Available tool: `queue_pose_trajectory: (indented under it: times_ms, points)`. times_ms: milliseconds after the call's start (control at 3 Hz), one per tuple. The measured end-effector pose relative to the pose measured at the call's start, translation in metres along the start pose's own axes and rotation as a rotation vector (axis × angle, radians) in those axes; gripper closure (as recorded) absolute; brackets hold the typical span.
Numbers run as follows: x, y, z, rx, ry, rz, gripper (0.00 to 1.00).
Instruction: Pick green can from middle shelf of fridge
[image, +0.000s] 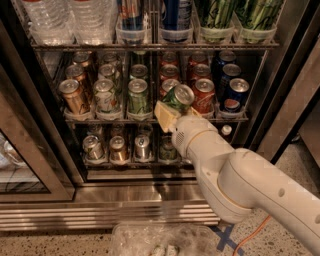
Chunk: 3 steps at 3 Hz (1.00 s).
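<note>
1. Camera view: we look slightly down into the fridge (125, 200), whose stainless-steel base runs along the bottom and whose dark interior holds wire racks of drinks.
2. The robot's cream-coloured arm (250, 190) comes in from the lower right and reaches up and left towards the racks.
3. The middle shelf (100, 120) carries lanes of cans standing upright: a gold can (74, 96) at the left front, then a pale can (105, 95), a dark green one (137, 96), a red can (204, 95) and a blue can (235, 94) at the right.
4. The hand (176, 107) sits just in front of the middle shelf's front edge, before the lane of red cans. It is closed around the green can, with one flat cream finger (164, 116) pressed against the can's lower left side; we cannot see the other finger.
5. The green can (176, 100) is off the rack and gripped in the hand, in front of the front row. It is tilted: its long axis runs from lower left to upper right, and its silver top faces up, to the right and towards the camera, while its bottom end points down and left into the hand.
</note>
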<state>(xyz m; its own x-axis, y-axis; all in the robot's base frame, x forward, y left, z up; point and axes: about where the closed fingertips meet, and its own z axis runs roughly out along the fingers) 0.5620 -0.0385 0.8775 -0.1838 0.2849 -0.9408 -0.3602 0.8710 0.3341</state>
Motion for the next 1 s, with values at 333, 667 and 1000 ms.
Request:
queue_pose_trajectory:
  times_ms: [333,667,1000]
  points:
    - [0.0174,-0.0151,-0.0224,-0.022,0.087,-0.046,1.00]
    - [0.0194,-0.0081,-0.0264,-0.065,0.106,0.000,1.00]
    - [0.0193,-0.0074,-0.0262,-0.066,0.106,0.000,1.00]
